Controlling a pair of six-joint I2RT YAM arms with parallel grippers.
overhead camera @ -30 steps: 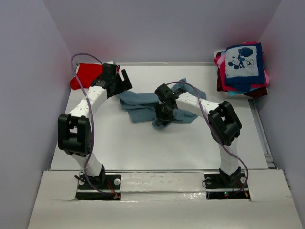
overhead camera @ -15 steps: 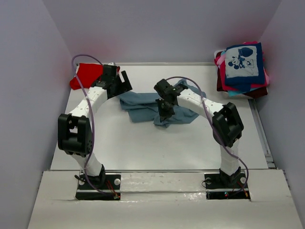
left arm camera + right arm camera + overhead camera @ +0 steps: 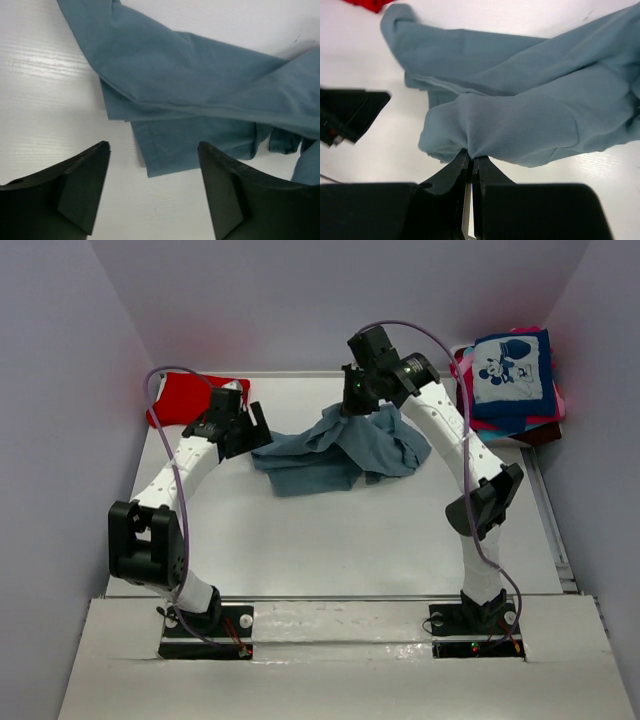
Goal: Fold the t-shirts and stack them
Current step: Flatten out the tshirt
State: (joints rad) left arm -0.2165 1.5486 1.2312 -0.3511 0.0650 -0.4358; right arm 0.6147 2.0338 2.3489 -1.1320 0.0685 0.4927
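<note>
A crumpled grey-blue t-shirt (image 3: 330, 452) lies mid-table, one part pulled up toward the back. My right gripper (image 3: 358, 402) is shut on a pinch of this shirt (image 3: 520, 120), lifting it above the table; the fingertips (image 3: 471, 161) meet with cloth bunched between them. My left gripper (image 3: 250, 432) hovers open at the shirt's left edge, and a hemmed corner of the shirt (image 3: 165, 155) lies just ahead of its jaws (image 3: 152, 165), which hold nothing. A red t-shirt (image 3: 185, 395) lies at the back left behind the left arm. Folded t-shirts (image 3: 510, 385) are stacked at the back right, a navy one with a cartoon mouse on top.
Grey walls close in the white table (image 3: 330, 540) on three sides. A raised rail (image 3: 550, 520) runs along the right edge. A sliver of red cloth (image 3: 367, 4) shows at the top of the right wrist view, and the left gripper's black finger (image 3: 350, 112) shows at its left.
My right gripper shut on the grey-blue shirt and rose toward the back, pulling the cloth up with it. The left gripper shifted slightly nearer the shirt's left edge.
</note>
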